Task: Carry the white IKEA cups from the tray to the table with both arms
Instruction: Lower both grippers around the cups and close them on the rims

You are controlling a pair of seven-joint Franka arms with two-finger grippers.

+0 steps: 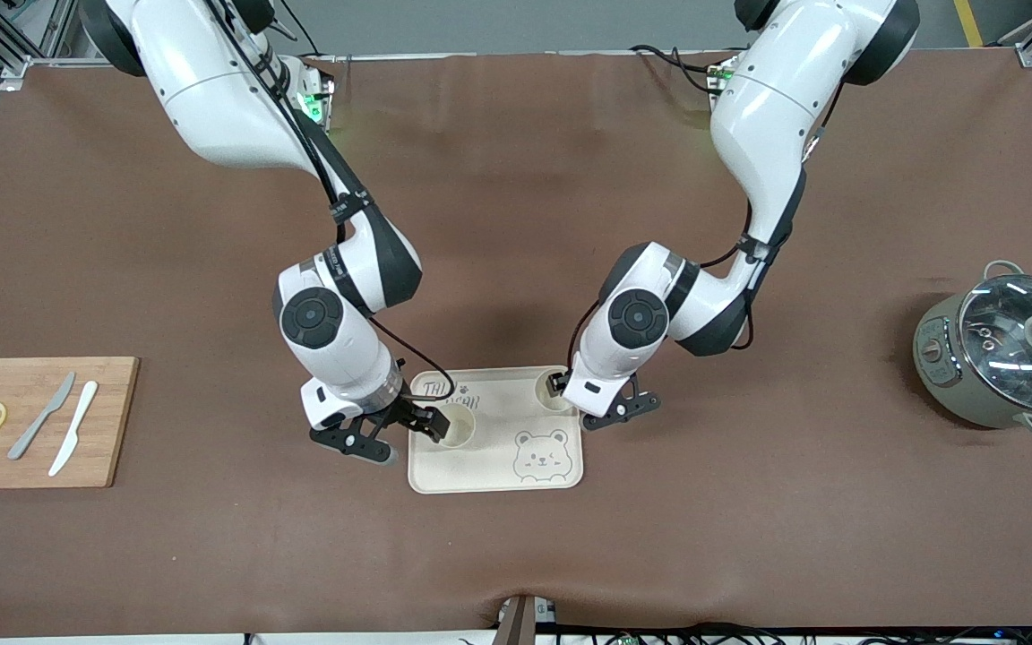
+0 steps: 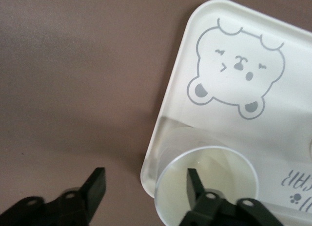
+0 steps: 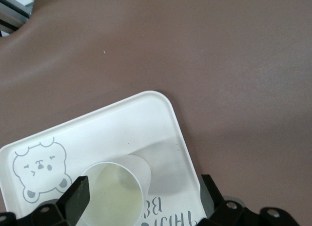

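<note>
Two white IKEA cups stand upright on the bear-print tray (image 1: pixel 561 466). One cup (image 1: pixel 458 428) is at the tray's edge toward the right arm's end. The other cup (image 1: pixel 550 391) is in the tray's corner toward the left arm's end, farther from the front camera. My right gripper (image 1: pixel 426 419) is open, and its fingers are still above the first cup (image 3: pixel 114 197), not yet around it (image 3: pixel 142 194). My left gripper (image 1: pixel 563 387) is open around the wall of the second cup (image 2: pixel 214 162): one finger (image 2: pixel 194 183) is inside the cup, the other (image 2: pixel 95 186) is outside over the table.
A wooden cutting board (image 1: pixel 113 421) with two lemon slices and two knives lies at the right arm's end. A grey-green pot with a glass lid (image 1: pixel 1000 354) stands at the left arm's end. Brown cloth covers the table.
</note>
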